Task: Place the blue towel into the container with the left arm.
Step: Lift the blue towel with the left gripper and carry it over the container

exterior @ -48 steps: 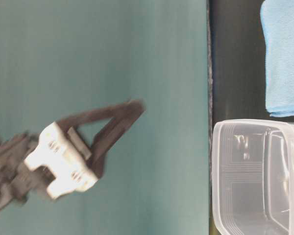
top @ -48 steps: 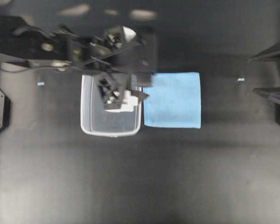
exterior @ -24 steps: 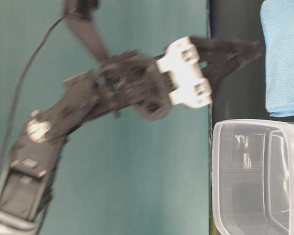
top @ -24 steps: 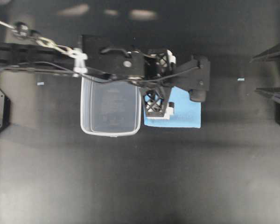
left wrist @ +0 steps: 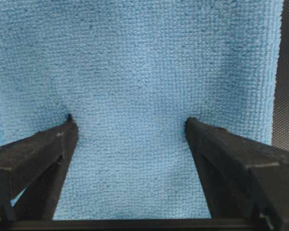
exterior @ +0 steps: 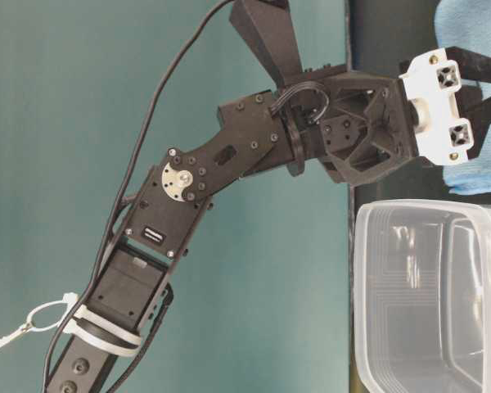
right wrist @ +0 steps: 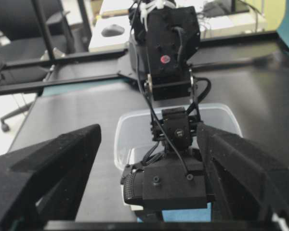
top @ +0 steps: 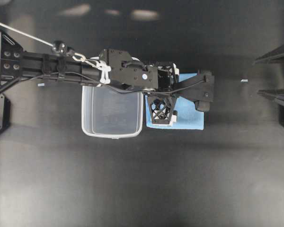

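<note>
The blue towel (top: 191,119) lies flat on the black table, just right of the container (top: 112,111), a clear tub that holds nothing. My left arm reaches across the tub's far rim. My left gripper (top: 162,113) points down on the towel's left half and hides much of it. In the left wrist view the towel (left wrist: 135,57) fills the frame. The left gripper (left wrist: 130,121) is open, both fingertips (left wrist: 67,126) pressing on the cloth with towel between them. My right gripper (right wrist: 149,127) is open and empty, far to the right (top: 254,75).
A small pale mark (top: 244,81) lies on the table right of the towel, another (top: 41,84) left of the tub. The table-level view shows the tub (exterior: 425,303) and the towel (exterior: 475,176) behind the left wrist. A teal wall stands behind.
My left arm swung from above the container to above the towel and came down. Its open fingers now rest on the cloth. Towel, container and right arm have not moved.
</note>
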